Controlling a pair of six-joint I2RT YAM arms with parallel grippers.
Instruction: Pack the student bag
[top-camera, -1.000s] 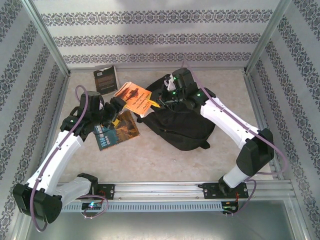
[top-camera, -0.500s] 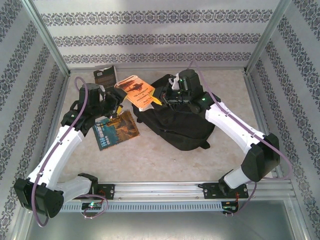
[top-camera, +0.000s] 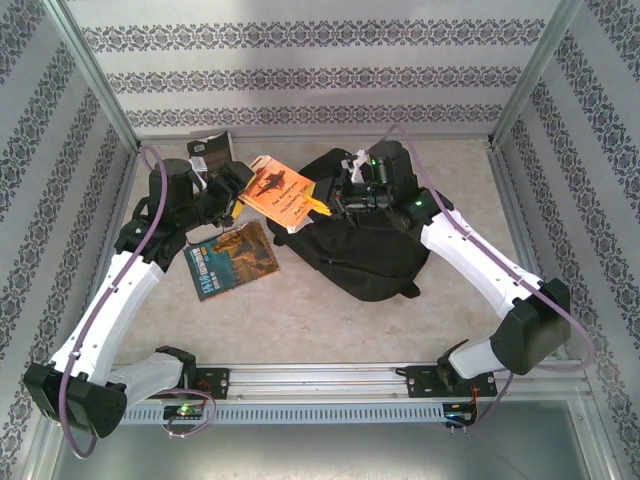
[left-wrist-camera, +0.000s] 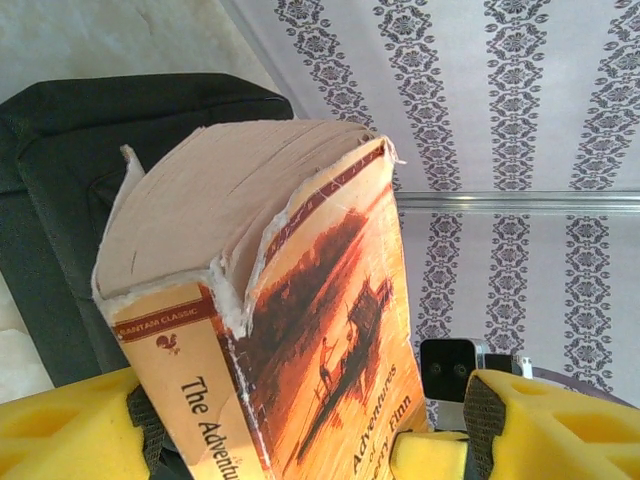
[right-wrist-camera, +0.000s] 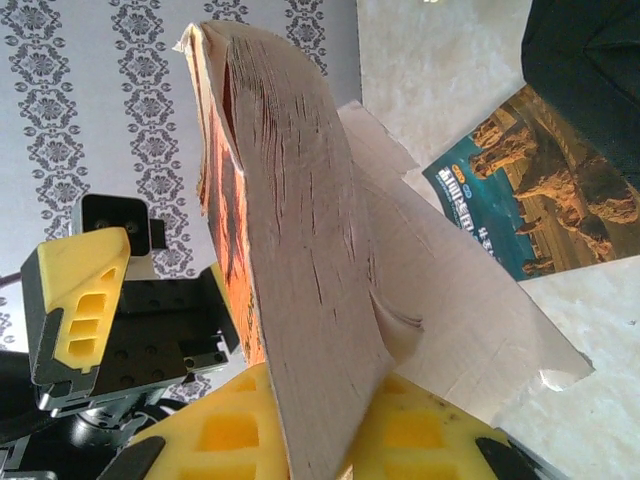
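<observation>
A worn orange paperback (top-camera: 280, 190) hangs in the air just left of the student bag (top-camera: 365, 250), a black backpack lying in the middle of the table. My right gripper (top-camera: 325, 205) is shut on the book's page edge (right-wrist-camera: 300, 250), its yellow fingers (right-wrist-camera: 215, 440) clamped on both sides. My left gripper (top-camera: 240, 182) stands at the book's spine end. In the left wrist view the book (left-wrist-camera: 300, 280) sits between the wide jaws of the left gripper (left-wrist-camera: 300, 440), with a gap at the right pad (left-wrist-camera: 480, 430).
A blue-covered book (top-camera: 232, 260) lies flat on the table under the left arm, also visible past the pages (right-wrist-camera: 530, 200). A black book (top-camera: 212, 155) lies at the far left by the wall. Patterned walls and metal posts enclose the table.
Both wrists have risen, lifting the orange book slightly. The left jaws stand about as wide as half a second ago. The right grip is unchanged.
</observation>
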